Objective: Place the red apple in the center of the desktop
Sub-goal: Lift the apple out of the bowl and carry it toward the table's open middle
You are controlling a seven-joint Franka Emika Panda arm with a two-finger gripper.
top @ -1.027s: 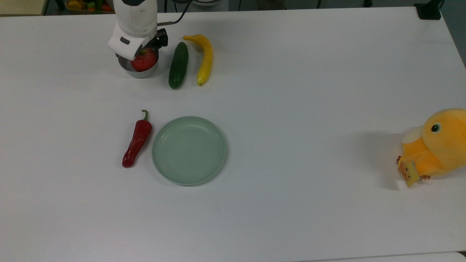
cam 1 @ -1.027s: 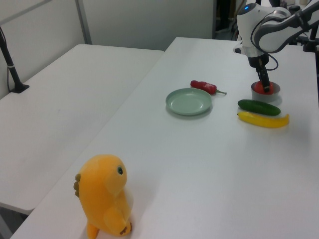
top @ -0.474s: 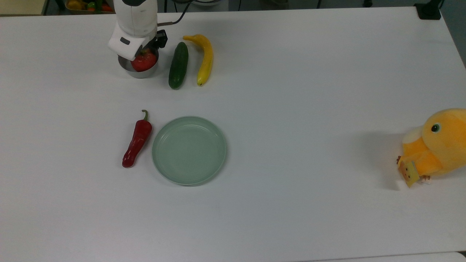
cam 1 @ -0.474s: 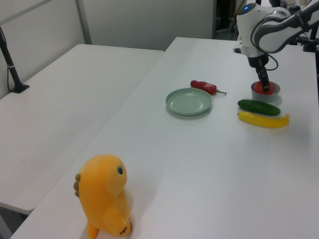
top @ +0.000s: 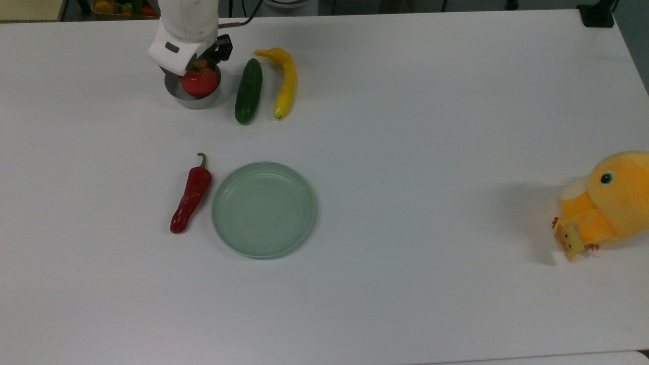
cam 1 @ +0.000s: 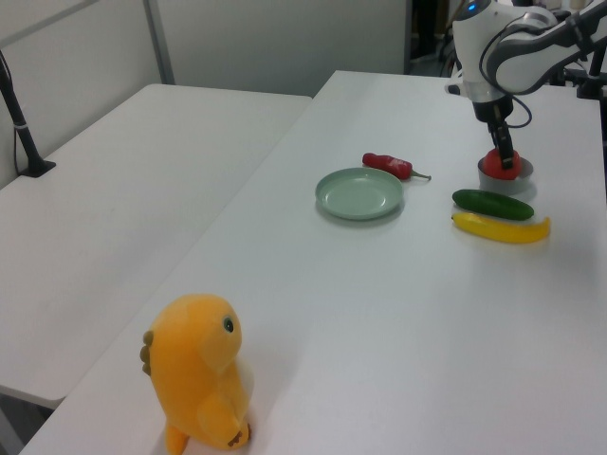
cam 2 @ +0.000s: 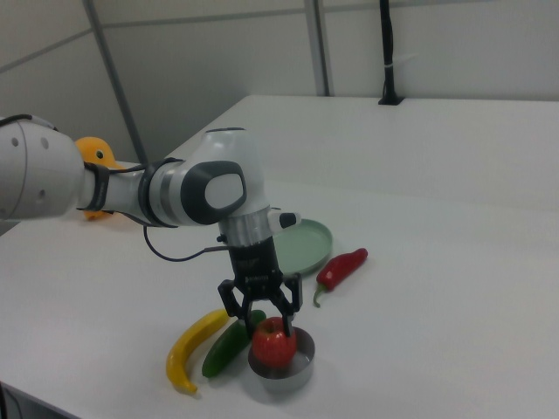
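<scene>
Overhead, in the top view, my end effector [top: 195, 63] is clamped on the red apple [top: 200, 83], which sits over a small metal bowl [top: 191, 97] near the far edge of the bench [top: 405, 152]. To the top view's right of the bowl lie a cucumber [top: 248, 90] and a yellow banana [top: 285, 80]; nearer the camera, a red chili pepper [top: 191, 194] lies just beside a green plate [top: 263, 209], and a yellow plush duck [top: 606, 203] sits far off at the top view's right.

From the left view, the apple [cam 1: 500, 163] appears at the bowl's [cam 1: 505, 176] rim level.

From the right view, my fingers [cam 2: 288, 307] flank the apple [cam 2: 273, 342], which pokes above the bowl [cam 2: 284, 370].
</scene>
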